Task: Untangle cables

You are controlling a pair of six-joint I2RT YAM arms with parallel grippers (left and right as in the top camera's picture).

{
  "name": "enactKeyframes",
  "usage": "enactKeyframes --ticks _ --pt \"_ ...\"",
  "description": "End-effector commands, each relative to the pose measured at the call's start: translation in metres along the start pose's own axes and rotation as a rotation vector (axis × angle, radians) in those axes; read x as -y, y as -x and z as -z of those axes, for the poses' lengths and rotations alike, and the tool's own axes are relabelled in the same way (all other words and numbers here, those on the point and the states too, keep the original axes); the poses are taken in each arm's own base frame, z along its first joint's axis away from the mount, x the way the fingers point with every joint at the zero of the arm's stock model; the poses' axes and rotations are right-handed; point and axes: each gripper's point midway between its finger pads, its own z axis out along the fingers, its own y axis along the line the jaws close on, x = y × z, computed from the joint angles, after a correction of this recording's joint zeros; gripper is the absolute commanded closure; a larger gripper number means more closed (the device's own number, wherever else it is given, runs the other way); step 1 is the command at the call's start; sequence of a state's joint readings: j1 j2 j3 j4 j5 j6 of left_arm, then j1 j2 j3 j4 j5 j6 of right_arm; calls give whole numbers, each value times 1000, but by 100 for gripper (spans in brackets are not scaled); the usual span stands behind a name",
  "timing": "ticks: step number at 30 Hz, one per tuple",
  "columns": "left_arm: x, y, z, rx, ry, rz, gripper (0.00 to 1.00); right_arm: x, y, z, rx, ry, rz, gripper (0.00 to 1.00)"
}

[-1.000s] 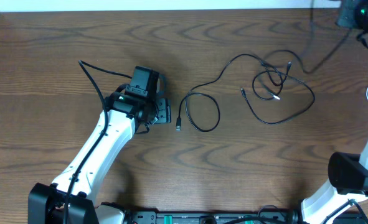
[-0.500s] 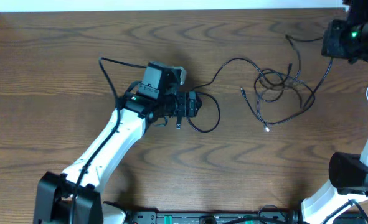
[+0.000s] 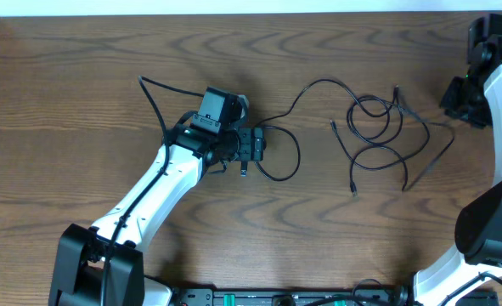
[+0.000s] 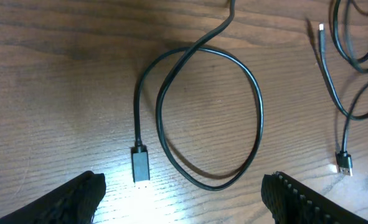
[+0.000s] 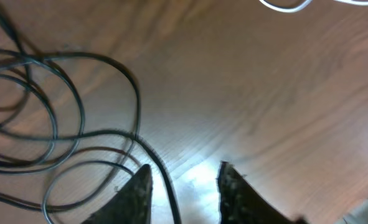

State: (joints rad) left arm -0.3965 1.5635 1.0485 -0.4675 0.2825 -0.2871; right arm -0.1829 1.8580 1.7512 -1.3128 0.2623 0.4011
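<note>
Spread wide at the left pincer [image 4: 182, 190], with its dark fingers [image 4: 78, 196] at the bottom corners of the wrist view and nothing held between them. Hovers low over the wooden counter [image 4: 59, 74]. Just ahead of the gap, nearer the left finger: the small rectangular plug [image 4: 140, 169] of the black cord [image 4: 258, 118], flat on the wood and apart from both fingers. Beyond the plug: a short straight run away from the pincer, then one big oval loop that crosses itself at the far side and leaves toward the top of the view. Farther to the right of that loop, apart from it: two more plug ends, both belonging to the tangle [image 3: 378, 127]. From overhead, the same left pincer [image 3: 249, 144] right at the loop's edge, and the tangle well off to its right, several thin dark loops overlapping, lying between the two arms. Narrowly parted at the right pincer [image 5: 182, 186], with a dark strand [image 5: 165, 177] below the fingers, let go and clear of the gap. Ahead and to the left of this pincer: more loops of the tangle on the counter. Farther ahead, at the view's top edge: a white loop [image 5: 285, 7]. From overhead, the right pincer [image 3: 459, 100] near the counter's far right corner, just beyond the tangle's outermost strand.
</note>
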Motion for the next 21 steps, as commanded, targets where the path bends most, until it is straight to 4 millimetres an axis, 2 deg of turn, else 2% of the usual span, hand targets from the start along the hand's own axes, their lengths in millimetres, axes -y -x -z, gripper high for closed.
enactKeyframes --ticks 1,2,4,9,13,16,21 --pt "-3 -2 -2 -4 16 -6 14 -77 -17 21 -49 414 227 28" --pt "-3 -2 -2 -4 16 -6 15 -96 -24 29 -49 504 306 25" --pt "-3 -2 -2 -5 16 -6 15 -115 -31 37 -31 558 405 20" --pt "-3 -2 -2 -5 16 -5 15 -148 -40 43 35 586 540 17" --pt "-3 -2 -2 -6 16 -5 15 -188 -36 38 158 639 599 17" --pt "-3 -2 -2 -6 16 -5 15 -217 -36 30 296 670 750 17" --pt "-3 -2 -2 -6 16 -5 15 -227 -27 5 445 546 842 11"
